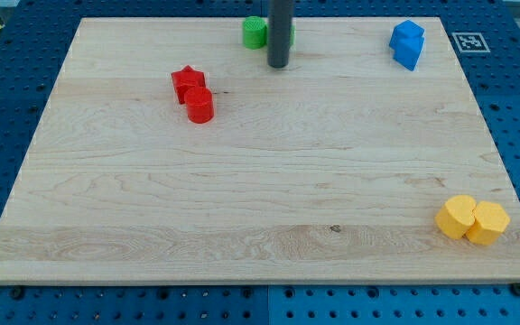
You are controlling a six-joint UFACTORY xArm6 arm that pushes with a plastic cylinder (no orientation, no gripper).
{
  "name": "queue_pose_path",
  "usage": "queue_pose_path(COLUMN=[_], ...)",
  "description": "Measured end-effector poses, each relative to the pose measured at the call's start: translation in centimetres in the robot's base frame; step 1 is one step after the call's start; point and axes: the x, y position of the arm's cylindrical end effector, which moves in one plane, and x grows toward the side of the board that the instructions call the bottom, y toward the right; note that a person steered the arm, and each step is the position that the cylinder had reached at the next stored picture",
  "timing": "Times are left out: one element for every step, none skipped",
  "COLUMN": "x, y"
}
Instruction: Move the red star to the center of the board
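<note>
The red star (187, 83) lies on the wooden board (260, 181) in the upper left part. A red cylinder (199, 106) touches it just below and to the right. My tip (278, 64) rests on the board near the top middle, about a hundred pixels to the right of the star and slightly above it, touching neither red block. The rod rises out of the view's top.
A green block (255, 32) sits at the top edge, just left of the rod, and another is mostly hidden behind it. A blue block (407, 44) is at the top right. Two yellow blocks (472, 218) touch at the bottom right.
</note>
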Motion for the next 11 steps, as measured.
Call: queue_pose_path(x=[0.0,0.0,0.4,0.4,0.4,0.4,0.6,4.1,5.6,5.6,5.6], y=[-3.0,-3.2,-4.7,-8.0,-13.5,-18.2,-18.5,-18.5,-18.4,-17.8,-14.9])
